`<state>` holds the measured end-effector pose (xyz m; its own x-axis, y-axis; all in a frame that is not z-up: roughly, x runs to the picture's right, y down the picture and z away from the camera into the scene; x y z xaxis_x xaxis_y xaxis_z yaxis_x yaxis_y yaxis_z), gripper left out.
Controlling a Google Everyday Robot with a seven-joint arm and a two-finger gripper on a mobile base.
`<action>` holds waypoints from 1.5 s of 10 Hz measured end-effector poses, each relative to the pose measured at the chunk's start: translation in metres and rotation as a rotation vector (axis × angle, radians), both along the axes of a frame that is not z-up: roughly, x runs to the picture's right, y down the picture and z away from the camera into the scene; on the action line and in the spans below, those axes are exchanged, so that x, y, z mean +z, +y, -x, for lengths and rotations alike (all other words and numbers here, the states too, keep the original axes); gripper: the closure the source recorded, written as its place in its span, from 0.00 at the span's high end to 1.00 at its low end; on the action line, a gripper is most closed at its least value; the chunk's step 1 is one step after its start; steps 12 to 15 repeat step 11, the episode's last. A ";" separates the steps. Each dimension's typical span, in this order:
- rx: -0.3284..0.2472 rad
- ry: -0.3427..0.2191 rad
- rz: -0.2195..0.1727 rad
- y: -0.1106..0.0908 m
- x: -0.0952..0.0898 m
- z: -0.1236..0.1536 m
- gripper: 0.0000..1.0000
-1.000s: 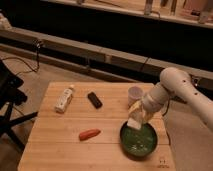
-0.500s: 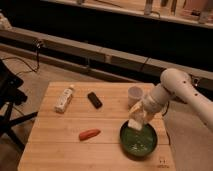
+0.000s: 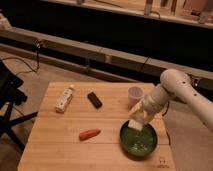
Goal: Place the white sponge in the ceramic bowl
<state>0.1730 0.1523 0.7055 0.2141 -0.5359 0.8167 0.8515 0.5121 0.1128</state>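
A green ceramic bowl [image 3: 139, 142] sits on the wooden table [image 3: 60, 145] at the front right. My gripper [image 3: 137, 119] hangs over the bowl's far rim, at the end of the white arm that comes in from the right. A white sponge [image 3: 135, 124] is at the gripper, just above the bowl's far inner edge.
A white bottle [image 3: 64, 99] lies at the table's left. A black rectangular object [image 3: 94, 99] lies near the middle back. An orange carrot-like object [image 3: 89, 134] lies left of the bowl. A white cup [image 3: 135, 95] stands behind the bowl. A black chair [image 3: 10, 100] is at the left.
The arm and sponge have stayed over the bowl's far rim; I see almost no movement.
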 end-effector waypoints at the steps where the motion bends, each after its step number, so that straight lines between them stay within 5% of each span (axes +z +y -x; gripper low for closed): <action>1: -0.002 -0.001 0.000 0.000 0.001 0.000 0.37; 4: -0.012 -0.034 -0.024 0.001 -0.003 -0.001 0.70; 6: -0.007 -0.042 -0.036 0.000 -0.004 -0.001 0.80; 9: -0.001 -0.044 -0.042 -0.001 -0.003 -0.002 0.76; 11: -0.022 -0.045 -0.031 0.004 0.003 -0.001 0.53; 15: -0.022 -0.045 -0.031 0.004 0.003 -0.001 0.53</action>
